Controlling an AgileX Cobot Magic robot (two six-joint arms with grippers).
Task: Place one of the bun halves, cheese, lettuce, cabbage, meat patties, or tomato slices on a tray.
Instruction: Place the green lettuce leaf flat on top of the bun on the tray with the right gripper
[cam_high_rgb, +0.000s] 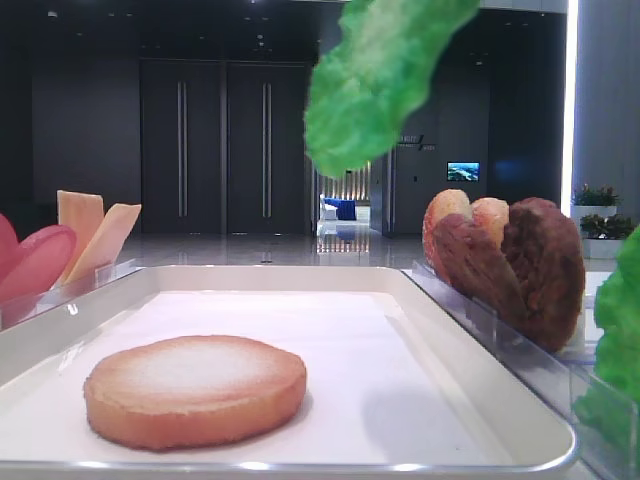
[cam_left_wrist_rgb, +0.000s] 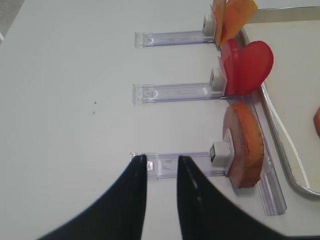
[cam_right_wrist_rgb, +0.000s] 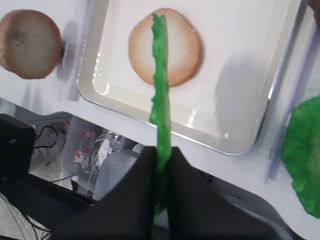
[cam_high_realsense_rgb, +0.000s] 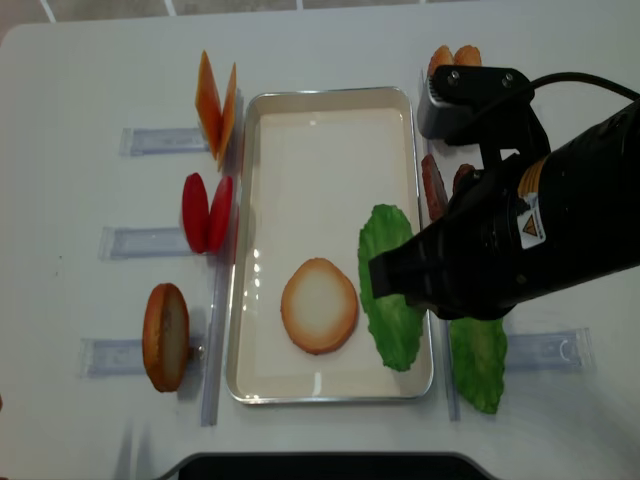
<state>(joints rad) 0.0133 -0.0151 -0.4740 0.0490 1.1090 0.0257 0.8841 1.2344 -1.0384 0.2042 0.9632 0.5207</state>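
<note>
My right gripper (cam_right_wrist_rgb: 161, 161) is shut on a frilly green lettuce leaf (cam_right_wrist_rgb: 161, 75), which hangs edge-on from the jaws. The leaf (cam_high_rgb: 380, 80) dangles in the air over the white tray (cam_high_rgb: 300, 272). From overhead the lettuce (cam_high_realsense_rgb: 390, 290) sits over the tray's (cam_high_realsense_rgb: 325, 93) right side, half under my right arm (cam_high_realsense_rgb: 510, 240). One bun half (cam_high_realsense_rgb: 318, 305) lies flat on the tray, pale face up (cam_high_rgb: 195, 388), just left of the leaf (cam_right_wrist_rgb: 185, 50). My left gripper (cam_left_wrist_rgb: 161, 160) hovers open over the bare table, holding nothing.
Clear racks flank the tray. On the left stand cheese (cam_high_realsense_rgb: 215, 100), tomato slices (cam_high_realsense_rgb: 207, 212) and an upright bun half (cam_high_realsense_rgb: 165, 335). On the right stand bun halves (cam_high_realsense_rgb: 452, 55), meat patties (cam_high_rgb: 530, 265) and another lettuce leaf (cam_high_realsense_rgb: 478, 360).
</note>
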